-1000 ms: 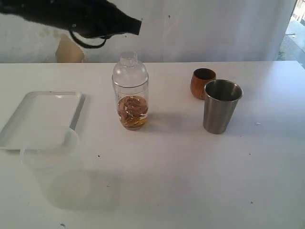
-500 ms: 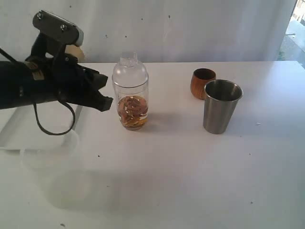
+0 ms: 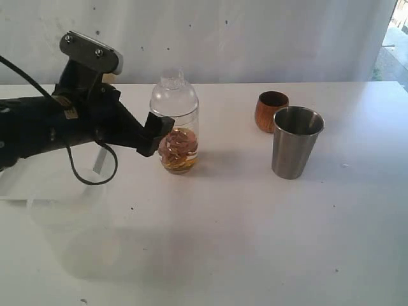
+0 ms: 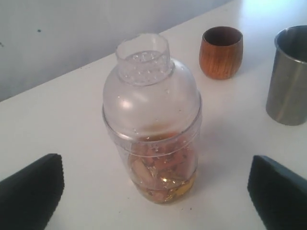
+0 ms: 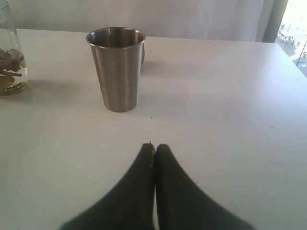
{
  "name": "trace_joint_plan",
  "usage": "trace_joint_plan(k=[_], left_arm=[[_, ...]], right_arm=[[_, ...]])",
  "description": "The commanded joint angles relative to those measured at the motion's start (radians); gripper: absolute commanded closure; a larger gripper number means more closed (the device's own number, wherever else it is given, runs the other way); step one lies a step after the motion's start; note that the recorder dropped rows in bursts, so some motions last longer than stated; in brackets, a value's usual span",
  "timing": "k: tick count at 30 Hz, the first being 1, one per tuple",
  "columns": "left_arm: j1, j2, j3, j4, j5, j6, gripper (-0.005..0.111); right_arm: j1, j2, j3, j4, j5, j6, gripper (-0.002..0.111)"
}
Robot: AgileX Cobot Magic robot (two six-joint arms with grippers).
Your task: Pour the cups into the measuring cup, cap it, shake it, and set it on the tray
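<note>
The measuring cup [image 3: 174, 121] stands mid-table with its domed cap on and pinkish-brown and yellow contents at the bottom. My left gripper [image 3: 154, 134] is open at its left side. In the left wrist view the measuring cup [image 4: 152, 120] sits between the wide-apart fingers [image 4: 31, 191], with clear gaps on both sides. The steel tumbler [image 3: 296, 141] and the wooden cup [image 3: 271, 111] stand upright to the right. My right gripper [image 5: 154, 146] is shut on nothing, well above the table short of the steel tumbler [image 5: 117, 69]. The tray [image 3: 25, 182] lies at far left, mostly hidden by my left arm.
A wide frosted translucent container [image 3: 64, 223] stands at the front left, just in front of the tray. A white wall runs behind the table. The steel tumbler [image 4: 290, 81] and wooden cup [image 4: 221, 51] stand apart from the measuring cup.
My left arm has come down from the top of the view. Its open fingers now reach the measuring cup. The cups have not moved.
</note>
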Motion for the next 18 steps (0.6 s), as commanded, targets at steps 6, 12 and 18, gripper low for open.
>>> trace_joint_plan(k=[6, 12, 18], left_arm=[[-0.004, 0.125, 0.001, 0.030, -0.198, -0.041, 0.002], [-0.004, 0.112, 0.001, 0.030, -0.204, -0.081, 0.002], [-0.013, 0.067, 0.001, 0.030, -0.132, -0.094, 0.002]], right_arm=[[-0.005, -0.005, 0.003, 0.000, -0.007, 0.006, 0.108], [-0.005, -0.005, 0.003, 0.000, -0.007, 0.006, 0.108], [-0.005, -0.005, 0.003, 0.000, -0.007, 0.006, 0.108]])
